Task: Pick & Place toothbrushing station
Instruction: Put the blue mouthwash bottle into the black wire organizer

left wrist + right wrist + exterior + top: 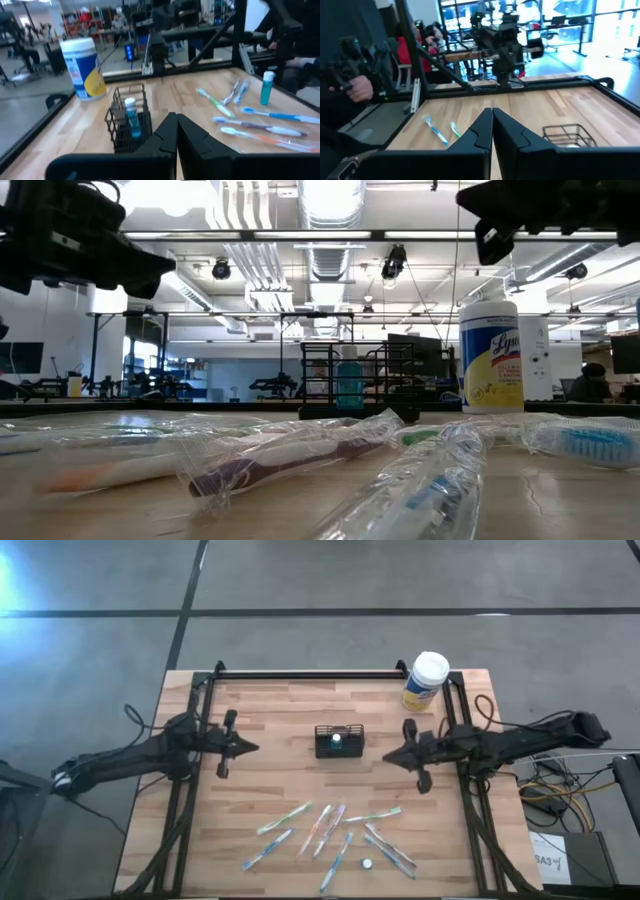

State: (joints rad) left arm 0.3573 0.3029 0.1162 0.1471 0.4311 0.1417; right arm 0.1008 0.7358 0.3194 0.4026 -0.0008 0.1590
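The toothbrushing station, a small black wire-mesh caddy (339,741), stands on its base at the table's middle with a small blue-and-white bottle (131,117) upright inside; it also shows in the low view (345,380) and the right wrist view (568,135). Several wrapped toothbrushes (330,830) lie flat near the table's near edge. My left gripper (254,748) hovers shut to the caddy's left. My right gripper (386,756) hovers shut to its right. Both are empty.
A white-lidded yellow-and-blue round canister (425,681) stands at the far right corner. A small blue tube (267,87) stands among the toothbrushes. A black frame rail (310,674) runs along the far edge. A person (350,85) stands beyond the table.
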